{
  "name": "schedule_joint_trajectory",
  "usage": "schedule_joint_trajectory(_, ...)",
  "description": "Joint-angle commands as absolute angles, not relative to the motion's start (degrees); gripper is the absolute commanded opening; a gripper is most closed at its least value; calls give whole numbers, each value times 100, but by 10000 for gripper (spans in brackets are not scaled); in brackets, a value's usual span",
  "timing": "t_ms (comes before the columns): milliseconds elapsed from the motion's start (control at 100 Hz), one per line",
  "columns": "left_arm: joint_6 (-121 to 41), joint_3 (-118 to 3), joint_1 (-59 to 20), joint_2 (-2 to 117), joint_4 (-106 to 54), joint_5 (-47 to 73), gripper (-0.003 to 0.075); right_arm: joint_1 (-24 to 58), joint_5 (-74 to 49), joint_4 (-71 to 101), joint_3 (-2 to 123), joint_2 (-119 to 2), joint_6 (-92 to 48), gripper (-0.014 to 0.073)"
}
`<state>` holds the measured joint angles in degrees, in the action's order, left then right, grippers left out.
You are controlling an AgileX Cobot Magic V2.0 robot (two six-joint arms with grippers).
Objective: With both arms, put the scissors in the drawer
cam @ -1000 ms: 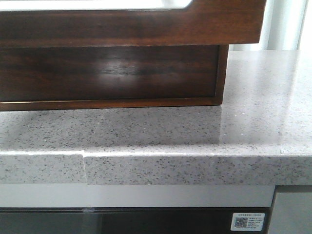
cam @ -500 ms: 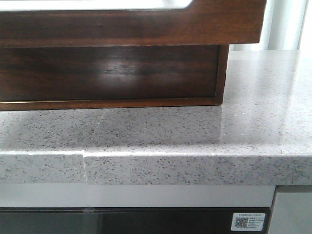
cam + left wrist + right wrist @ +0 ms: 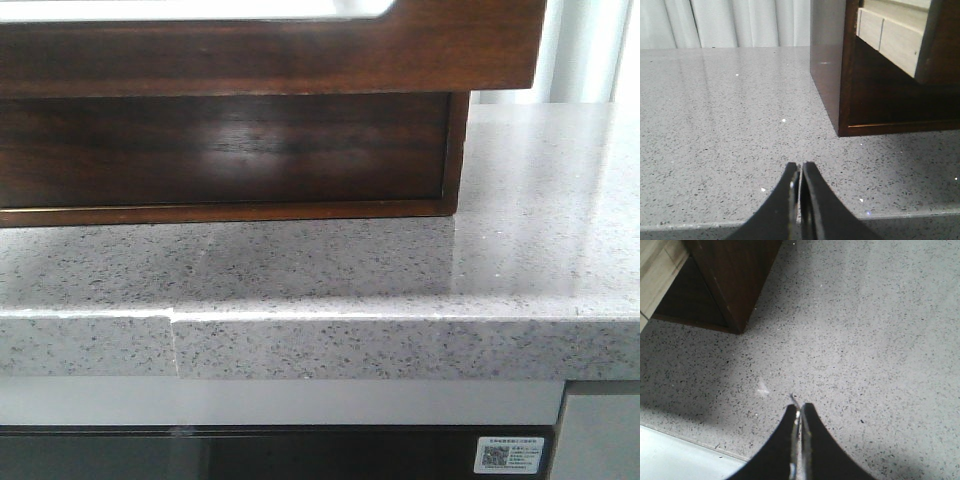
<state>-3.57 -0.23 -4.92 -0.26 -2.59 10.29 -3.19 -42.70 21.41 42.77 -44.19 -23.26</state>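
- Front: drawer (image 3: 270, 45) juts out of its cabinet (image 3: 230, 150) over the counter (image 3: 400, 270); no scissors or arms visible.
- Left wrist: left gripper (image 3: 800, 182) closed, empty, near the cabinet's left corner.
- Right wrist: right gripper (image 3: 800, 420) closed, empty. Likely start; next, find the scissors.

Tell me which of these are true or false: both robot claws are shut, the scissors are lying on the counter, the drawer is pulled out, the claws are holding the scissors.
1. Both claws are shut. True: the left gripper and right gripper have their jaws together.
2. Scissors lie on the counter. False: no scissors show on the speckled counter.
3. The drawer is pulled out. True: it overhangs the cabinet.
4. The claws hold scissors. False: both are empty.
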Motion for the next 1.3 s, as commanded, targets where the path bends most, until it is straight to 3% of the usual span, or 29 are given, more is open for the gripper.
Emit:
schedule_joint_trajectory(0, -285, 183, -474, -201, -252, 548, -20, -368, -3963, 2259, 4422, -4378, -2354, -69)
schedule_joint_trajectory(320, -285, 183, -474, -201, -252, 548, -20, -290, -3798, 2234, 4257, -4025, -2354, -69)
schedule_joint_trajectory(570, -285, 183, -474, -201, -252, 548, -20, -290, -1542, 2075, 2314, -1740, -2354, -69)
schedule_joint_trajectory(800, -285, 183, -474, -201, -252, 548, -20, -290, -772, 2087, 1111, -249, -2312, -69)
schedule_joint_trajectory(980, -285, 183, -474, -201, -252, 548, -20, -290, -82, 230, 326, 160, -180, -69)
schedule_joint_trajectory(1100, -285, 183, -474, -201, -252, 548, -20, -290, 886, 85, -185, 176, -102, -69)
schedule_joint_trajectory(1290, -285, 183, -474, -201, -252, 548, -20, -290, 192, 46, -163, 176, -102, -69)
